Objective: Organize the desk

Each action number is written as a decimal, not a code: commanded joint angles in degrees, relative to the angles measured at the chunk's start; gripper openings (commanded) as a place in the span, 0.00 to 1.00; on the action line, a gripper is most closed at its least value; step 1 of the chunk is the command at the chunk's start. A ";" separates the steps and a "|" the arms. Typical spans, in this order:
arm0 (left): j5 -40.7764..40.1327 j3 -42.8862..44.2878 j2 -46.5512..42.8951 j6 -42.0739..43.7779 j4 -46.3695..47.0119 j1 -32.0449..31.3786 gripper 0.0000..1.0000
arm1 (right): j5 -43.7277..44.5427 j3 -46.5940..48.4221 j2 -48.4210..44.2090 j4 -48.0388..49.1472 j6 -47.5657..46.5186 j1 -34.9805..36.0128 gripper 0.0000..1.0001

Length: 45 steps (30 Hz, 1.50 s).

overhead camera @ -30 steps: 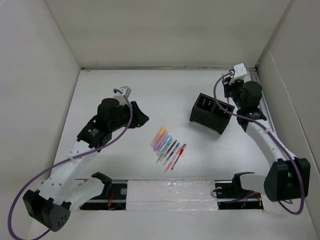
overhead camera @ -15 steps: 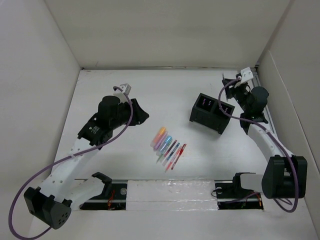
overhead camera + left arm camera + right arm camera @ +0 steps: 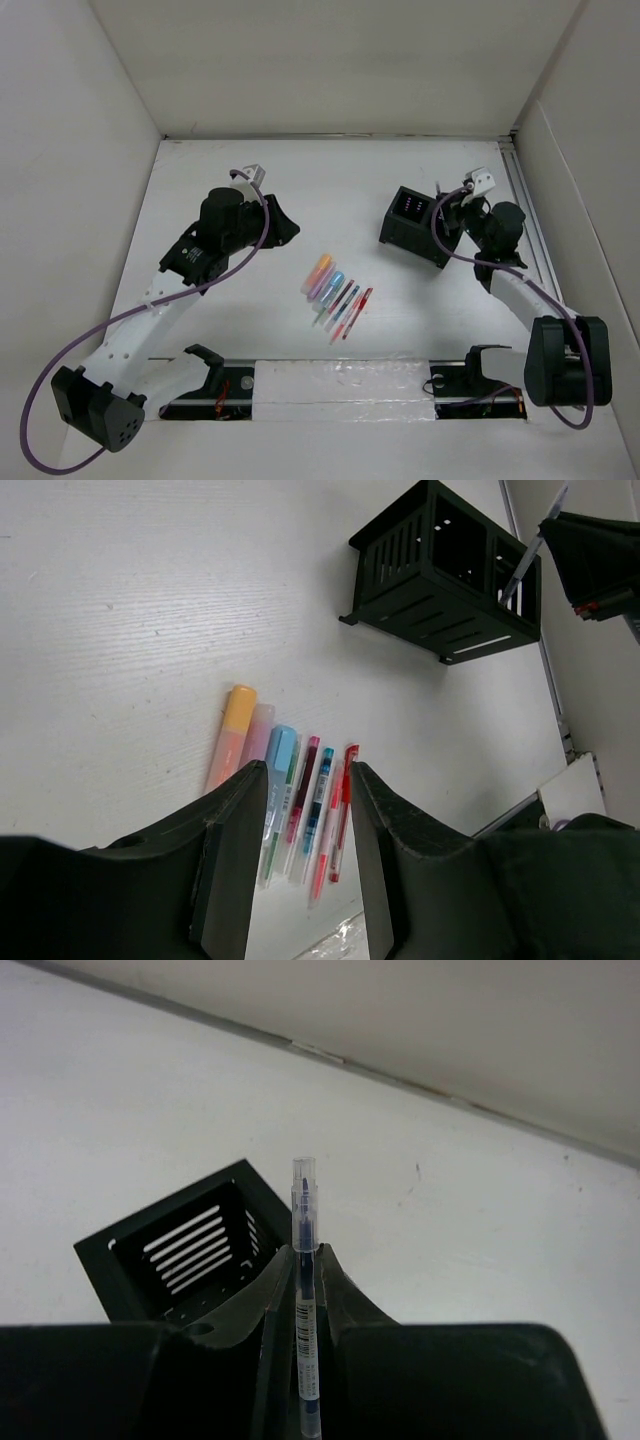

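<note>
Desk [image 3: 330, 180]: white, walled, fills top view. You've got black organizer [image 3: 420, 228] right of centre, row of highlighters and pens [image 3: 338, 297] mid-desk.

Left wrist: your left gripper [image 3: 308, 780] has narrow gap, nothing in it, row of highlighters and pens below.

Right wrist: right gripper [image 3: 306, 1260] pinching blue pen [image 3: 304, 1210], tip sticking out, organizer just beyond.

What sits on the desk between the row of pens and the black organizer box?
Nothing: the top view shows bare desk between the pen row and the organizer box.
</note>
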 commanded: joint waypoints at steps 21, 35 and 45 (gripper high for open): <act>-3.88 -0.90 -4.67 1.82 -1.47 -0.31 0.35 | 26.38 -1.44 -26.50 -52.24 13.71 32.52 0.00; -0.28 -5.20 -8.45 1.64 -1.73 -0.84 0.35 | 34.04 1.53 0.74 -43.03 36.02 54.87 0.48; 0.87 -6.09 -9.24 1.03 -1.47 -0.84 0.34 | 36.08 0.73 4.61 -36.26 38.34 53.47 0.37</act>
